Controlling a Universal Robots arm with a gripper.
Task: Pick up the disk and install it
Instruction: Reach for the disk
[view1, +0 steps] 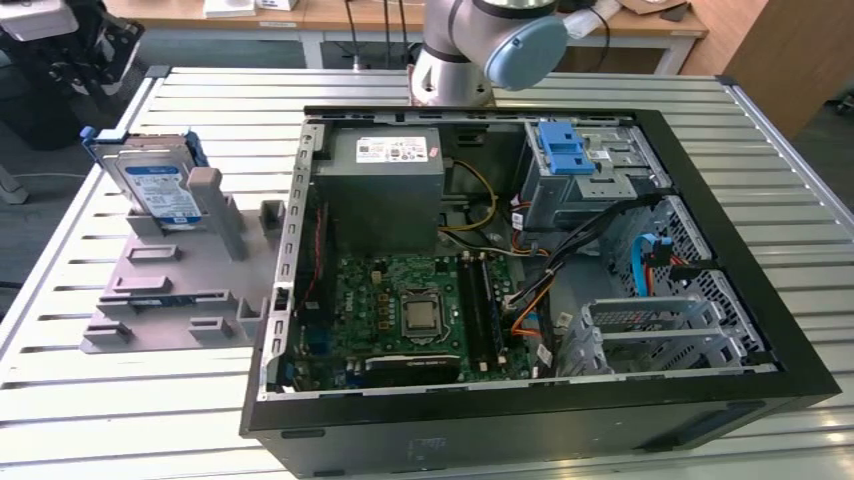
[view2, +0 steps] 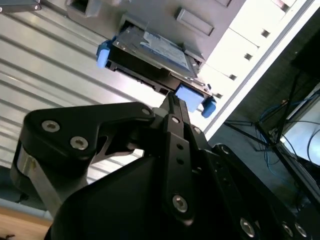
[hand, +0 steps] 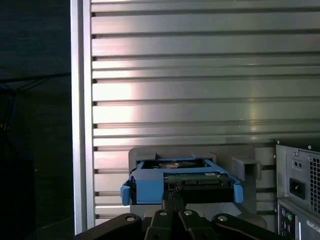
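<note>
**Second wrist view — hand closed, disk sitting in its holder ahead**

Second wrist view is showing the black hand with its two fingers pressing together tip to tip, gripping only each other. Straight ahead of those tips the disk is sitting in a grey holder. Its silver face with the blue-and-white label is facing the camera, and blue frame tabs are poking out at both ends.

In the first wrist view the hand is pointing at the disk edge-on. The blue plastic frame is wrapping the near end, just past the fingertips. Beyond the disk the ribbed metal table is stretching away from the hand, and a corner of the computer case is standing off to one side of it.

In the exterior view the disk is standing on edge and leaning slightly at one end of the holder, not yet installed. The holder is lying on the table just beside the open computer case, on the exterior view's left. Inside the case a grey power supply box is sitting near a blue latch piece, and a green motherboard is lying below the box. The arm is rising behind the case.
</note>
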